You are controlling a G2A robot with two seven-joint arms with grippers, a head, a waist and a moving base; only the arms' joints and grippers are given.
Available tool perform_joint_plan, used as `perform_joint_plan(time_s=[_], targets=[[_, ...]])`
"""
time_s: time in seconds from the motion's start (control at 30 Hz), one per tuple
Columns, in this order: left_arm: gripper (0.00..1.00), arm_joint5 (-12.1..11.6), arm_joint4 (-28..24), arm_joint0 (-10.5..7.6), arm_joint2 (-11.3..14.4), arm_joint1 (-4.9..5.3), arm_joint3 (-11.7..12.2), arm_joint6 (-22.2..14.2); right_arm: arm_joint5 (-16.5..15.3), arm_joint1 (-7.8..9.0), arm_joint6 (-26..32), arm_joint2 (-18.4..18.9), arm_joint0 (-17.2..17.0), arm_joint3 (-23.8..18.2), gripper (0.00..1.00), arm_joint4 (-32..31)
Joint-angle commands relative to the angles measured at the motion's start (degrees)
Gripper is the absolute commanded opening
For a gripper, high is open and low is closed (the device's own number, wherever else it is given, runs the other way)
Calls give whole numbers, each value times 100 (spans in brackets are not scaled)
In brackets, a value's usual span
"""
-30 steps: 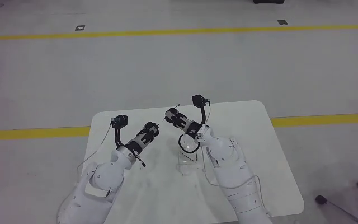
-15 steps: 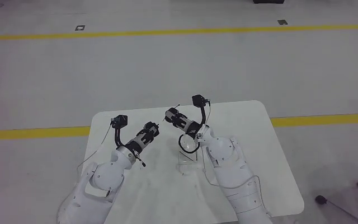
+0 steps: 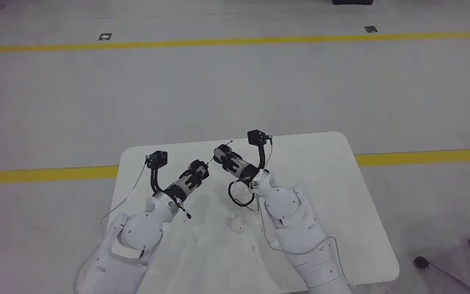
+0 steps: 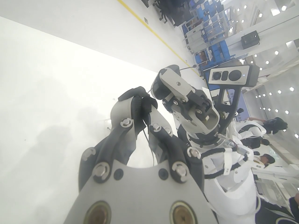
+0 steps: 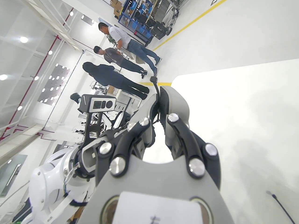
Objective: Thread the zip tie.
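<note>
From my station's top view, the left tool hangs over the white worktop, at about 10 o'clock from the worktop's middle, with its tip aimed toward 1 o'clock. It is pinched shut on a thin black strand. On the left wrist camera I see that strand caught at the very tip, then running back between the fingers toward the palm. I cannot tell whether it belongs to the same tie that the other arm carries. Just beside it, at roughly 2 o'clock from the left tool, sits the right tool, with its tip aimed toward 10 o'clock so that the two tips nearly meet. I cannot make out whether they actually touch. The right tool is also closed tight, gripping the zip tie. The tie's square head and a short length of strap stick out past the tip, and the strap is clamped between the ribbed pads. From above, that free end points toward 1 o'clock. At about 6 o'clock from the right tool, near the worktop's middle, lies a small clear piece. On the right wrist camera I also see a loose strip, thin and black, lying flat on the worktop, well apart from the tool.
</note>
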Motion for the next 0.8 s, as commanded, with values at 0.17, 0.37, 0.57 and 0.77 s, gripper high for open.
perform_joint_plan(time_s=[0.17, 0.37, 0.57, 0.77], targets=[[0, 0, 0, 0, 0, 0, 0, 0, 66, 18, -187, -74, -43, -15, 0, -104], [0, 0, 0, 0, 0, 0, 0, 0, 66, 18, -187, -74, -43, -15, 0, -104], [0, 0, 0, 0, 0, 0, 0, 0, 71, 37, -351, -127, -116, -70, 0, -202], [0, 0, 0, 0, 0, 0, 0, 0, 60, 84, -480, -164, -242, -193, 0, -259]])
